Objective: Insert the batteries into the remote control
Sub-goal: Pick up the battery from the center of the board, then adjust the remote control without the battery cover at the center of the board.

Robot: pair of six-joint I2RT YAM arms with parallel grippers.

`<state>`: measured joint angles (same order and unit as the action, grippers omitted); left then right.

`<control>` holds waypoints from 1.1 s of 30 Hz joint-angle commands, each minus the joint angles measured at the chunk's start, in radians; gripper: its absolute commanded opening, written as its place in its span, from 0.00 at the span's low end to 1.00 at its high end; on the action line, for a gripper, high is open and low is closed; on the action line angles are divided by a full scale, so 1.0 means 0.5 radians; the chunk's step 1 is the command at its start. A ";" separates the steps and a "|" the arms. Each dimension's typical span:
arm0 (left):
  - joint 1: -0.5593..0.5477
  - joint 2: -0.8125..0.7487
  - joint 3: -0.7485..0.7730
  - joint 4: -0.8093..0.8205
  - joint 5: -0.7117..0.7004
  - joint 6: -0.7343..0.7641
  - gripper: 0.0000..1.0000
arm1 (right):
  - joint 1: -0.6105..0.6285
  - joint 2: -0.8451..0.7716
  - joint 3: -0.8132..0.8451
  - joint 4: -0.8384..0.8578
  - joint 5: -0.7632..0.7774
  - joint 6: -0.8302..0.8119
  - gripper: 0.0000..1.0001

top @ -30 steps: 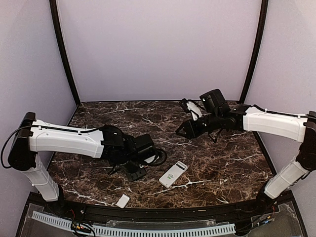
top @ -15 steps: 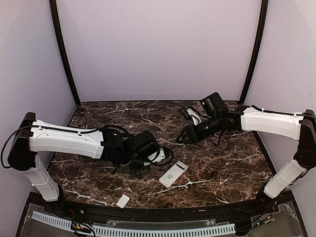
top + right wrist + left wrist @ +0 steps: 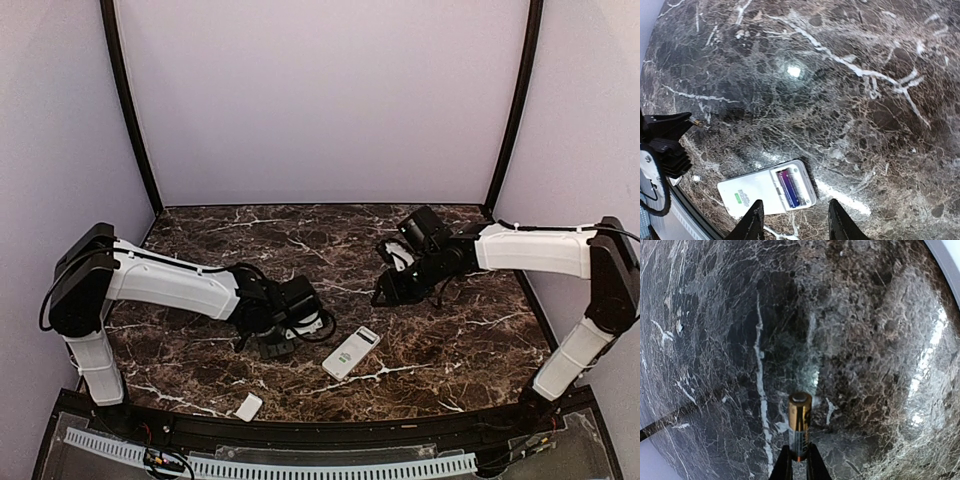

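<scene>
L jaws nip cyl. battery [image 3: 799,424].

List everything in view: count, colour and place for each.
table: one, dark brown marble, fills the floor of the cell
walls: pale lilac, behind and at both sides
remote control: one, white, front centre of the table, back up, battery compartment open
loaded battery: one, bluish, inside that compartment
held battery: one, gold and black, gripped by the left gripper
cover plate: one, white, near edge, left of the remote control
left gripper: one, black, shut on the held battery, left of the remote control
right gripper: one, black, open and empty, just beyond the remote control
</scene>
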<state>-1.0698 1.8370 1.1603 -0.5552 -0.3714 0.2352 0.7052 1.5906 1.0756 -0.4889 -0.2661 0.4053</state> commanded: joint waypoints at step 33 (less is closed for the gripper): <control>0.250 -0.436 -0.279 0.080 -0.112 -0.269 0.00 | 0.582 1.020 0.860 -0.423 0.124 -0.310 0.21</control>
<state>-0.9569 1.6806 1.0458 -0.5224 -0.4126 0.0856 0.9573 2.0697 1.4685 -0.6327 -0.1802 0.3344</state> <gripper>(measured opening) 0.070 0.223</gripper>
